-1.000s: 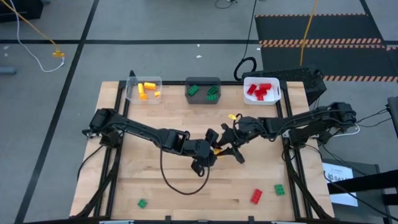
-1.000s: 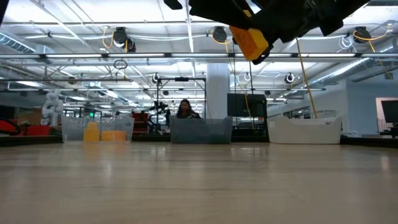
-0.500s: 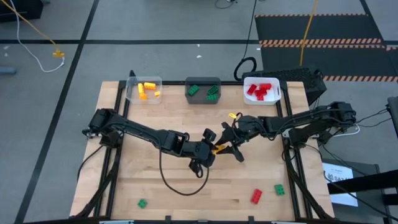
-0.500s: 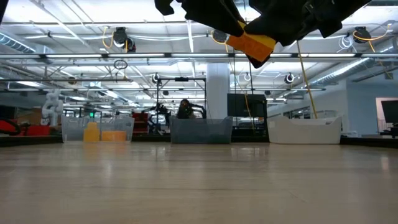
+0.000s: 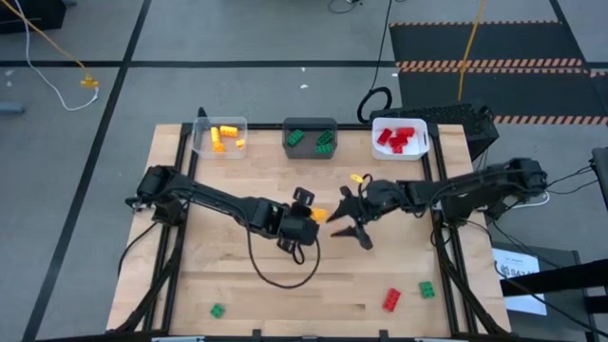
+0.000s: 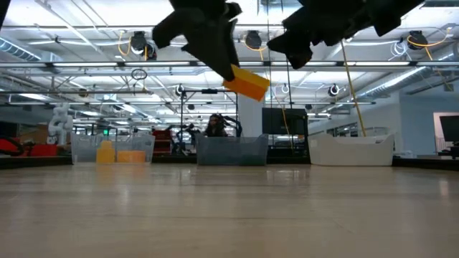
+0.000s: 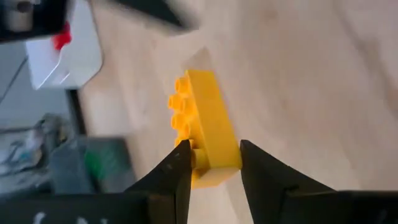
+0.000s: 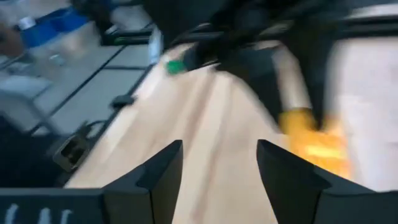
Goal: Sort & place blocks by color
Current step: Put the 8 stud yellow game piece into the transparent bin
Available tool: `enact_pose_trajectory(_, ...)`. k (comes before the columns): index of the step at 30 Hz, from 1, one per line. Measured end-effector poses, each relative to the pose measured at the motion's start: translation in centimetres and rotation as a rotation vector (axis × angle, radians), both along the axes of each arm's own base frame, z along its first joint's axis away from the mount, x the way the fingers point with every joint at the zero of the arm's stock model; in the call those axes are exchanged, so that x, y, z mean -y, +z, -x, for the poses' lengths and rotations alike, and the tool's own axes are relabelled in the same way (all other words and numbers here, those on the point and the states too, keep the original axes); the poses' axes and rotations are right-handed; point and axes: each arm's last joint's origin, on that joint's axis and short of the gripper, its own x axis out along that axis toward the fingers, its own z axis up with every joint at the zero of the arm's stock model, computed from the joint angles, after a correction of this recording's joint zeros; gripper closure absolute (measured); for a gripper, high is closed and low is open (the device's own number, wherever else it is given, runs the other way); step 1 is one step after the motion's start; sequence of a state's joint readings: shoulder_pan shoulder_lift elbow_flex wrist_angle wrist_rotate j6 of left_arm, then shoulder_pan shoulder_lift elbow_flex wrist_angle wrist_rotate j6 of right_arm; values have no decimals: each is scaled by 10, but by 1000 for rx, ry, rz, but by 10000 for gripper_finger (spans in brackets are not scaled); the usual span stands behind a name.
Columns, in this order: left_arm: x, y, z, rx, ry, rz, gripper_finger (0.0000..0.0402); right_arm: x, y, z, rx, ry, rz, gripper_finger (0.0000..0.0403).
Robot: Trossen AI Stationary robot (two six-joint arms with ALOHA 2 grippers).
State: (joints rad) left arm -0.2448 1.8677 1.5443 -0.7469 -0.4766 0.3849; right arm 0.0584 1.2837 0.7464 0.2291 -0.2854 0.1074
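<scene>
Now the left gripper (image 7: 210, 163) grips the yellow block (image 7: 204, 124) above mid-table; the right gripper (image 8: 219, 167) stands empty, jaws apart. Next: carry it to the far-left clear bin (image 5: 202, 141).

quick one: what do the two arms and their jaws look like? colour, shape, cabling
Both arms are dark, nearly black, slim and jointed. The left arm has a thin black cable hanging in a loop from its wrist end. The right arm has dark cabling along its links. Each of the left gripper and right gripper has two dark, wedge-shaped jaws tapering to blunt tips.
</scene>
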Motion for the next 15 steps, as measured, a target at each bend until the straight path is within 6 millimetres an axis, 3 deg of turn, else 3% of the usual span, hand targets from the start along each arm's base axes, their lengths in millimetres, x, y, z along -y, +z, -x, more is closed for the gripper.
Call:
enact_pose_trajectory(2,-4,-2,5,-41,60,-49,289,2,5,2,22,-20,4,196)
enact_pose_trajectory(8,-43,-4,17,-105,328,-157,289,-1,8,7,10,-17,-20,186)
enact_pose_trajectory(15,-109,-4,33,-140,704,-198,289,-15,5,10,-34,22,-43,186)
